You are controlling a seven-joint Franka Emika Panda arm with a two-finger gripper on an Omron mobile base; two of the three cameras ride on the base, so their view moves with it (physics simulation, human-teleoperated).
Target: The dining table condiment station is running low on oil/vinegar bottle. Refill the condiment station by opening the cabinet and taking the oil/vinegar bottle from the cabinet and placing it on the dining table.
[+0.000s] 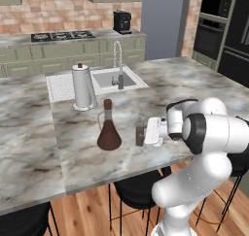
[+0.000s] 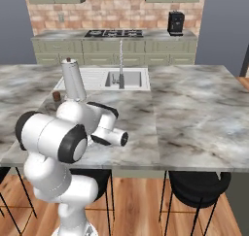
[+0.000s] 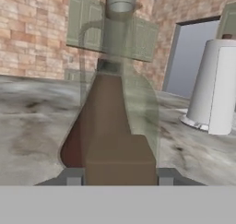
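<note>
Marble tabletop [image 1: 204,92], kitchen island: the claw [image 3: 120,176] grips the slim oil/vinegar bottle [image 1: 140,134] (standing upright on the stone). Just beside it stands a corked brown flask [image 1: 108,129].

Glossy white arm [image 1: 214,133] of rounded, bulbous segments; dark bands at joints; black round cap at wrist; white hand [image 1: 154,131], small grey fingertips [image 3: 73,176].

— Item 1? Oil/vinegar bottle [image 1: 140,135] stands on the dining table [image 1: 29,133], between the gripper [image 1: 146,133] fingers, just right of the cone flask [image 1: 109,128].
— Item 2? Paper towel roll [image 1: 83,87], behind the flask, left of the sink [image 1: 109,78].
</note>
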